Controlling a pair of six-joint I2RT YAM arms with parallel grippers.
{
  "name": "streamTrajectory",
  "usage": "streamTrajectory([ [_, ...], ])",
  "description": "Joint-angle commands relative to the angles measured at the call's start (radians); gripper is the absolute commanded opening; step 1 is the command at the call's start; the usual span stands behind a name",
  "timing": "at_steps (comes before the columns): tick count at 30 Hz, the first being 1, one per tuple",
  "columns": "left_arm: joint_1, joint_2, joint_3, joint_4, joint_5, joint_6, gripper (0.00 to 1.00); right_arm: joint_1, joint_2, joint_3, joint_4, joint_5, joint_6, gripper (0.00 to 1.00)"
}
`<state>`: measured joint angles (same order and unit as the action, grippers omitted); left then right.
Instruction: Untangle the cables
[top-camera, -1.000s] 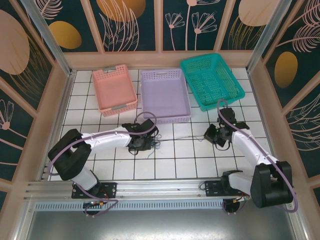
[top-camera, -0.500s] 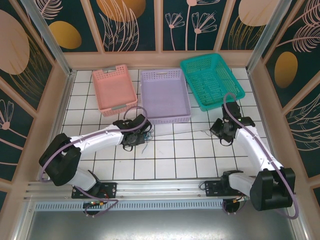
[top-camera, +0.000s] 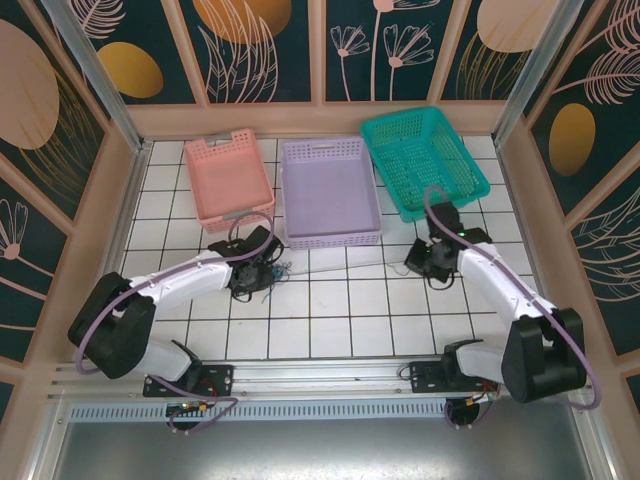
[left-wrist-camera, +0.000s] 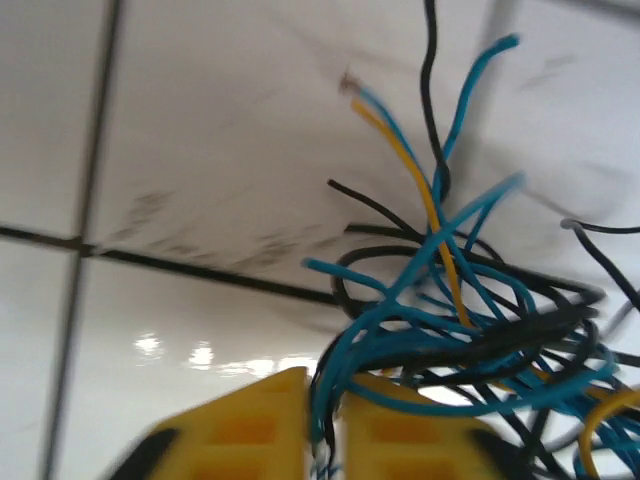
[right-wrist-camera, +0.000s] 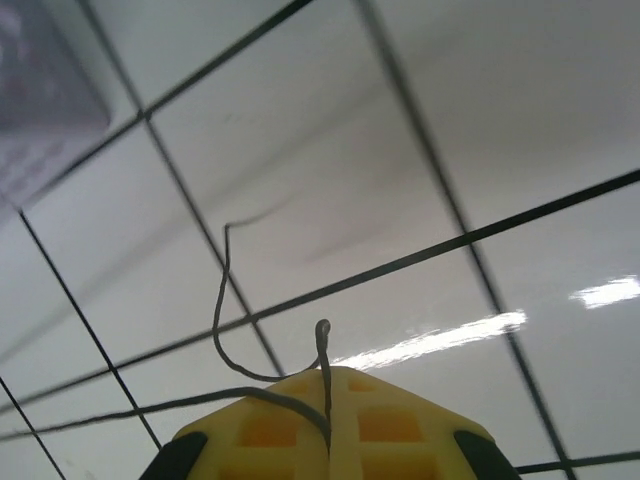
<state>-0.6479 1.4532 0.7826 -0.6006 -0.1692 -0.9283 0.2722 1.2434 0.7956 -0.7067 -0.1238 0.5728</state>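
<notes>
The cables (left-wrist-camera: 440, 300) are a loose knot of thin, floppy strands, mostly bright blue and black with a few orange-yellow ones. Their cut ends splay toward the top of the left wrist frame. The knot lies on the surface (top-camera: 330, 320), which is glossy white tile crossed by dark grout lines.

From above, the clump (top-camera: 281, 270) sits left of centre, just below the lilac basket (top-camera: 330, 190). A pink basket (top-camera: 230, 182) and a teal basket (top-camera: 420, 160) flank it, and all three are perforated plastic.

The left pincer (left-wrist-camera: 322, 440) sits at the knot's lower edge. Its yellow pads (left-wrist-camera: 240, 430), moulded with square recesses, stand a narrow slit apart. Blue and black strands run into that slit, but I cannot tell whether they are clamped.

The right pincer (right-wrist-camera: 328, 400), right of centre from above (top-camera: 418, 264), is pressed together on a single grey wire (right-wrist-camera: 222, 320). The wire is hair-thin and is caught in the seam between the ribbed yellow pads (right-wrist-camera: 385, 420). A short kink sticks up from the seam, and the rest bends in a loop toward the left of the frame.
</notes>
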Motion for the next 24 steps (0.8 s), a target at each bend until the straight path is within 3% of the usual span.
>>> streamTrajectory([
  [1, 0.017, 0.004, -0.018, -0.156, -0.099, -0.015, 0.44, 0.077, 0.023, -0.008, 0.019, 0.06, -0.047, 0.0],
  [3, 0.017, -0.024, 0.003, -0.177, -0.091, -0.029, 0.54, 0.111, 0.027, -0.012, 0.018, 0.053, -0.067, 0.0],
  [8, 0.015, -0.107, 0.118, -0.2, 0.006, -0.072, 0.66, 0.161, 0.046, -0.001, 0.009, 0.056, -0.099, 0.0],
  [14, -0.005, -0.08, 0.329, -0.322, 0.015, 0.066, 0.69, 0.163, 0.078, 0.015, 0.013, 0.065, -0.099, 0.0],
  [18, -0.067, 0.014, 0.371, -0.319, 0.123, 0.222, 0.69, 0.163, 0.101, 0.028, 0.026, 0.056, -0.092, 0.0],
  [20, -0.129, 0.1, 0.376, -0.361, 0.097, 0.251, 0.71, 0.164, 0.111, 0.035, 0.03, 0.059, -0.091, 0.0],
  [24, -0.151, 0.185, 0.325, -0.376, 0.021, 0.213, 0.74, 0.162, 0.122, 0.043, 0.04, 0.053, -0.085, 0.0],
])
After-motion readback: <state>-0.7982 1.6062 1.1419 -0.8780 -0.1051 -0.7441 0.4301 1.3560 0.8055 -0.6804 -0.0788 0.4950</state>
